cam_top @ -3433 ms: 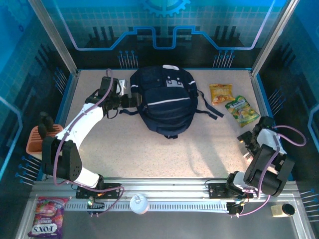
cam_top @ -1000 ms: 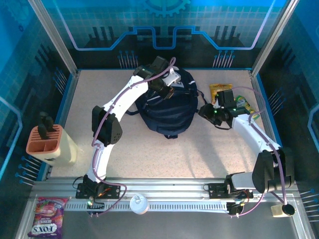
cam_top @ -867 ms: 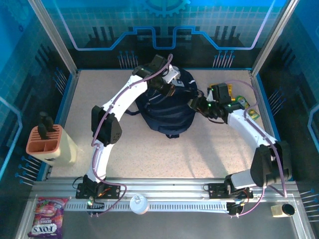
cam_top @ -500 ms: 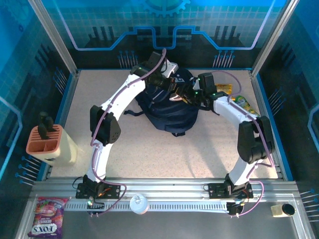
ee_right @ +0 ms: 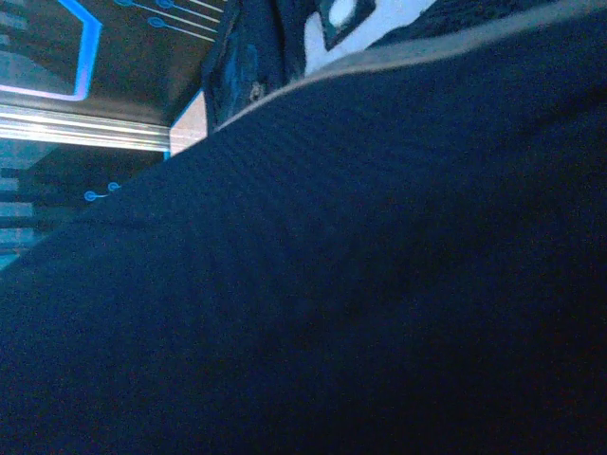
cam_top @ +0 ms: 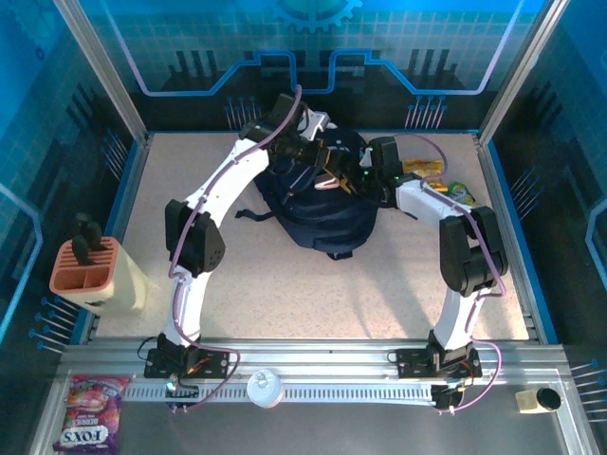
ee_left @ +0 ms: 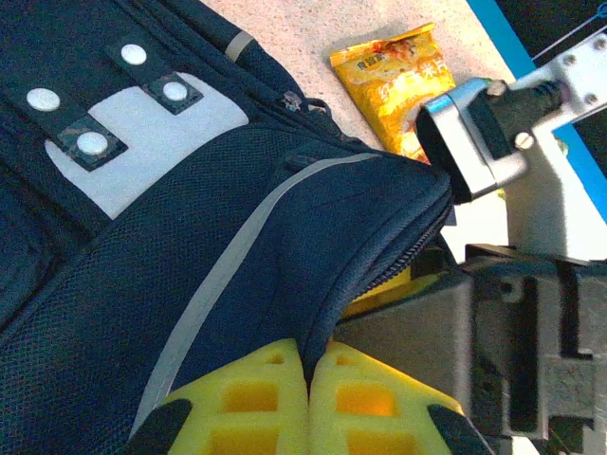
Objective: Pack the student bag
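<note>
Right now the student bag (cam_top: 318, 216) is lying flat on the table (cam_top: 237, 284). It is sitting near the back wall, about in the middle. Both arms are reaching over its far end.

The left gripper (ee_left: 308, 365) is pressing its two yellow fingers (ee_left: 266, 403) tight together. They are pinching the edge of the bag's front pocket, right by the zip, and holding that flap up a little, so a gap is showing under it.

The right gripper (cam_top: 360, 180) is sitting at the bag's right side, just beside the lifted flap. I cannot tell if its fingers are apart or together, because its own camera is looking at dark blue cloth from very close.

A yellow snack packet (ee_left: 403, 81) is lying on the table just beside the bag. A green packet (cam_top: 460, 194) is lying next to it, further right. An orange holder (cam_top: 83, 270) is standing at the left edge, well apart from the bag.
</note>
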Motion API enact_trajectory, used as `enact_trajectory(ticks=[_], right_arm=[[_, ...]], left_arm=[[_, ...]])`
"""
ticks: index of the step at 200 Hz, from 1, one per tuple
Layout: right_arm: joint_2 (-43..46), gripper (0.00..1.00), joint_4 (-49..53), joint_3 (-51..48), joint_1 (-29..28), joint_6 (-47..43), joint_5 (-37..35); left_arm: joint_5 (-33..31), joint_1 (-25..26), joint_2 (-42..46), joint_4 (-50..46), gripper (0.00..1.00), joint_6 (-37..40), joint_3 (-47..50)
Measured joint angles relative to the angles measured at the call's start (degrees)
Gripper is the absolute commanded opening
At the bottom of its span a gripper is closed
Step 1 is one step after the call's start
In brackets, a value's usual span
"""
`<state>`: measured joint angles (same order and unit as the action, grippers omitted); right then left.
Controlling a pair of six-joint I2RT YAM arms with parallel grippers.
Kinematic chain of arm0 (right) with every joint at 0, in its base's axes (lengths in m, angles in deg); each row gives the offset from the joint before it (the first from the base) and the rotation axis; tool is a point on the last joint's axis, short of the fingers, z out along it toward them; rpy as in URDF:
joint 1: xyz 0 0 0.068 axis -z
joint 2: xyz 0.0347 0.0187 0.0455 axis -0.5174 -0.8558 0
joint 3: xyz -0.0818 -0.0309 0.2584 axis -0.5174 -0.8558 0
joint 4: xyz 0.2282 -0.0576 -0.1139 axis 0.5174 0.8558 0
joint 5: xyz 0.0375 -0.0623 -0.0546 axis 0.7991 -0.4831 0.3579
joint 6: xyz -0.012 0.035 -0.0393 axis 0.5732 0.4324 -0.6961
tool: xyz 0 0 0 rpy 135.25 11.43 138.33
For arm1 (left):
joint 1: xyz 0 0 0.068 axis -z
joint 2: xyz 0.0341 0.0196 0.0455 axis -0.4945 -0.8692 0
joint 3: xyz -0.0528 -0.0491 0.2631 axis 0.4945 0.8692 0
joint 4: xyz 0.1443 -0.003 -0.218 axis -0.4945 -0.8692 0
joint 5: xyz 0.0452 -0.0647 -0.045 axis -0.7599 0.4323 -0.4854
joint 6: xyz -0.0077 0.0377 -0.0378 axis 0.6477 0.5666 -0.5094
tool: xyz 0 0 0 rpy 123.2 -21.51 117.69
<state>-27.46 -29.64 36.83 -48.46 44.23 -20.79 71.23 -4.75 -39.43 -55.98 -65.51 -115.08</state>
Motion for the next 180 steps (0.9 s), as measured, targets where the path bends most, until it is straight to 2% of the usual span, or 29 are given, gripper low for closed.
enact_trajectory(ticks=[12,40,73,96,127,155,180], right_arm=[[2.51,0.72,-0.57,-2.51,0.37,-0.48,0.00],[9.64,0.57,2.19,-6.54,1.62,-3.56,-1.62],[12.00,0.42,7.32,-6.49,-0.13,-7.50,-5.05],[9.60,0.34,10.58,-5.14,-2.49,-8.66,-6.05],[2.23,0.27,11.61,2.14,-4.02,-8.70,-8.28],[-3.48,0.24,9.70,8.90,-4.02,-7.10,-11.34],[-5.55,0.26,7.45,10.75,-3.93,-6.23,-12.94]], left_arm=[[0.13,-0.09,0.07,0.22,0.00,-0.20,0.37],[0.44,-0.09,0.31,0.92,0.00,-0.61,1.22],[0.66,-0.13,1.81,2.80,0.00,-1.25,3.65],[1.18,-0.26,3.19,4.20,0.00,-1.27,5.77],[1.64,-0.42,4.59,5.68,0.00,-1.27,8.09],[2.32,-0.79,5.60,6.91,0.00,-1.49,10.05],[2.29,-0.87,6.95,8.50,0.00,-1.60,12.15]])
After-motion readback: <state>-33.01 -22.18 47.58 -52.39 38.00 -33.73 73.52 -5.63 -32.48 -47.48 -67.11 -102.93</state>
